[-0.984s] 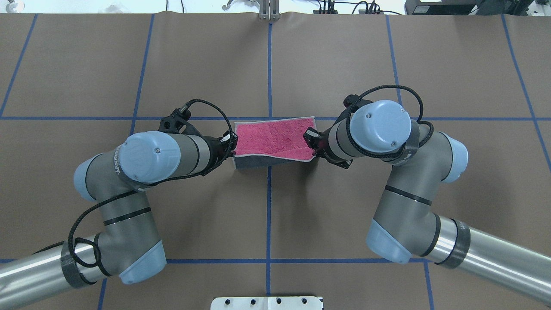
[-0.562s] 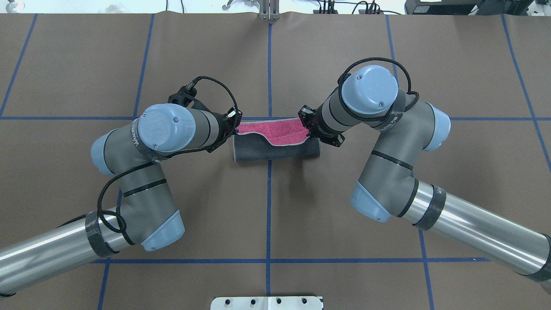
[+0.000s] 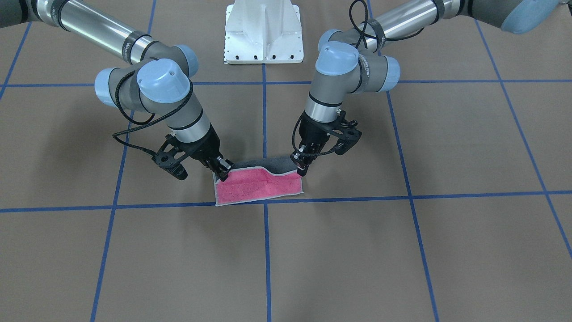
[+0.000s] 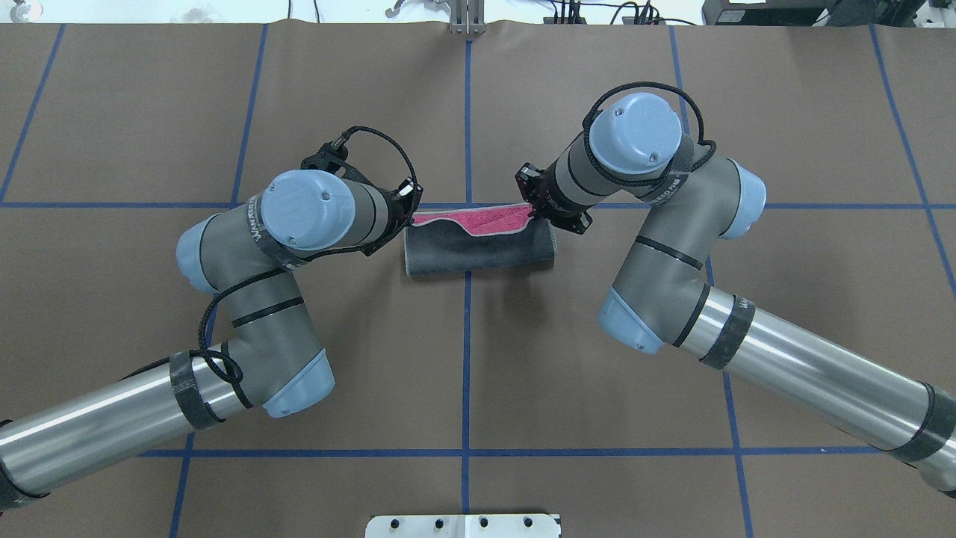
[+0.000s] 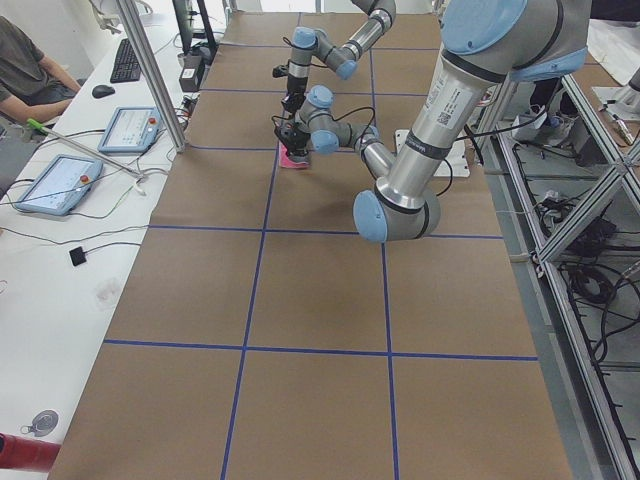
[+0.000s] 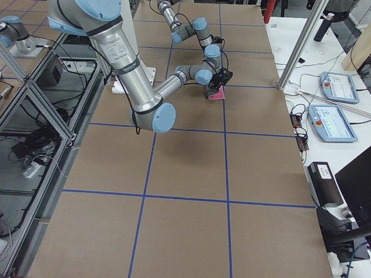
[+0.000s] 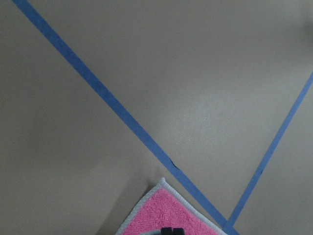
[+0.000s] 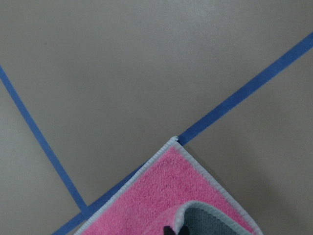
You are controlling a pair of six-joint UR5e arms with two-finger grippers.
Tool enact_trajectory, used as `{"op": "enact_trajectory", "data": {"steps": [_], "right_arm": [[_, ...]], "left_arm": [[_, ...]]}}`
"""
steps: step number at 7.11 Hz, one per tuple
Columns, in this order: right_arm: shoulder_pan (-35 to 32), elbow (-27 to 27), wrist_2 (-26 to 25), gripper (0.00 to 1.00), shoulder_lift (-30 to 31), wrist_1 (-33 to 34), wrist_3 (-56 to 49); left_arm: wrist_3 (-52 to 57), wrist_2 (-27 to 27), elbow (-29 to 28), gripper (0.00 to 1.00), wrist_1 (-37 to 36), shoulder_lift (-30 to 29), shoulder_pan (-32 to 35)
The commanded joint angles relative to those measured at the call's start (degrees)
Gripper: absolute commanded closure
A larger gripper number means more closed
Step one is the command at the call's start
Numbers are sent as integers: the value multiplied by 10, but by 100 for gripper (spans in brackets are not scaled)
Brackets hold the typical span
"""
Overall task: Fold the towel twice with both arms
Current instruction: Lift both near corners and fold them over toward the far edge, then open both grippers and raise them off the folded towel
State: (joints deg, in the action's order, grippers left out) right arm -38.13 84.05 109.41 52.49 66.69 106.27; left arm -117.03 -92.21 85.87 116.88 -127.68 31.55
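Laid out on the brown worktop, with the blue tape cross as reference. Swung forward toward the cross over the last second with left arm and right arm. Drew the towel over itself just robot-side of the cross: grey face now uppermost, pink cut to a strip along the far edge. Pinched closed on the lifted corners with left pincer and right pincer, either side of the cross. First fold judged nearly closed; release and second fold outstanding.
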Motion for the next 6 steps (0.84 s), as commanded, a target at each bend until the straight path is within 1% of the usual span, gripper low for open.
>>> {"op": "enact_trajectory", "data": {"steps": [1,2,3,4,6], "right_arm": [[-7,-20,0,65,-14,-1,0],[-20,-37,4,1,-26,0,-1],[-21,-62,13,0,-36,-2,-4],[-26,-65,15,0,-36,-8,-4],[-34,-59,23,0,-36,-9,-4]], "left_arm": [[1,0,-8,100,0,-2,1],[1,0,-10,85,1,-2,4],[1,0,-19,43,7,-5,8],[1,1,-43,1,25,-18,14],[1,0,-54,0,26,-31,34]]}}
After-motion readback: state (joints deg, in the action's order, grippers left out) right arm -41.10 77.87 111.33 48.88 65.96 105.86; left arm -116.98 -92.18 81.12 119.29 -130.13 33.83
